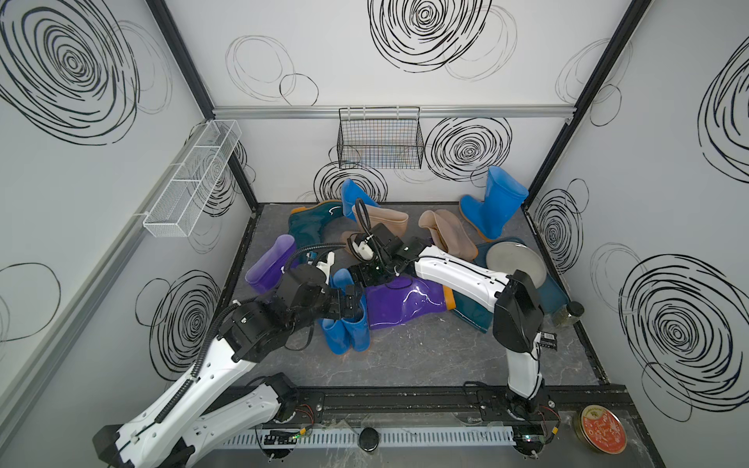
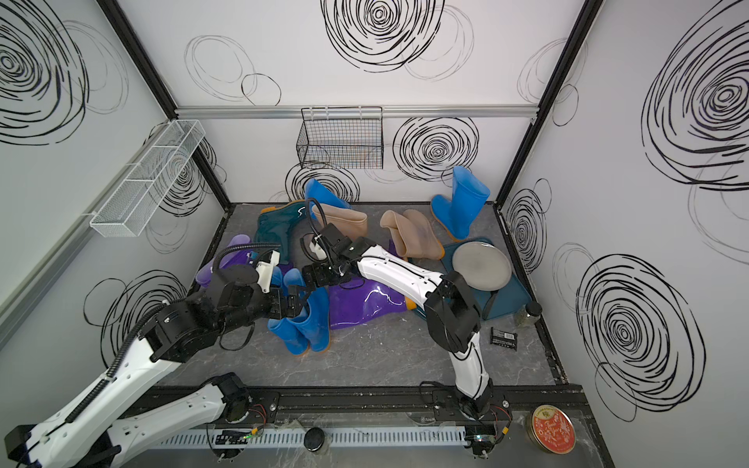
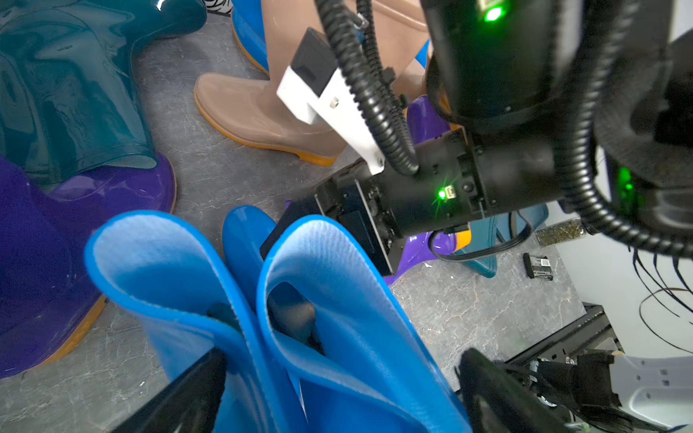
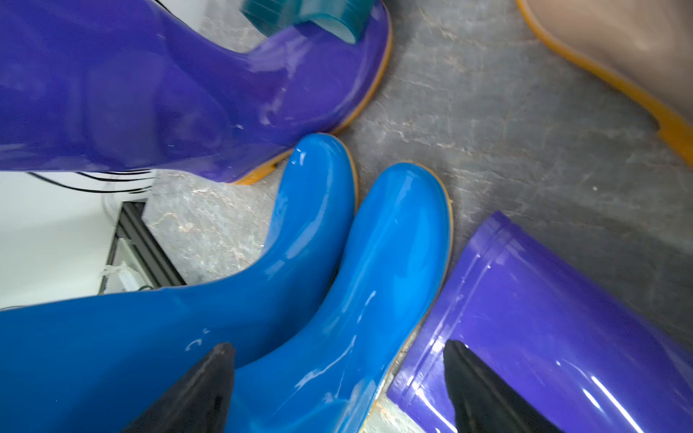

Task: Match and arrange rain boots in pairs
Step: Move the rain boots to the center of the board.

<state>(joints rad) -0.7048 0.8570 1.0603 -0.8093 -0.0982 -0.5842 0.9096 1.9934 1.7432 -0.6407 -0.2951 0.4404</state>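
now, l end effector (image 3: pixel 341 352) spread astride blue boot pair (image 1: pixel 347 332) tops, r end effector (image 4: pixel 337 345) spread over blue boot (image 4: pixel 562 318)

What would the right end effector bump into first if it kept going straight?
Probably the nearer blue boot: the open right end effector points at its instep, right between the fingertips. Depth is hard to judge, so it might brush the purple boot beside it too.
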